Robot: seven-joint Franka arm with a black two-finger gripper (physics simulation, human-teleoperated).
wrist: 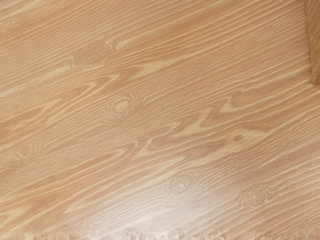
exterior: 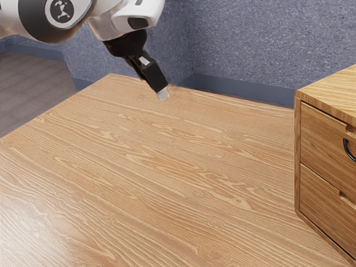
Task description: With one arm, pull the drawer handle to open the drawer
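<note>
Gripper (exterior: 162, 94): hovered above the surface (exterior: 139, 167) near its far edge; open or closed could not be told. Drawer (exterior: 325, 142): stood shut at the edge on the exterior view's right, handle (exterior: 348, 150) well apart. Step, as judged: approach. The next move called for crossing to the handle and aligning with it.

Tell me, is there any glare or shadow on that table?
Exterior view: a pale sheen lies on the table toward the view's lower left, and I see no clear shadow beneath the gripper. Wrist view: a similar soft glare patch whitens the table's grain; otherwise the lighting looks even.
</note>
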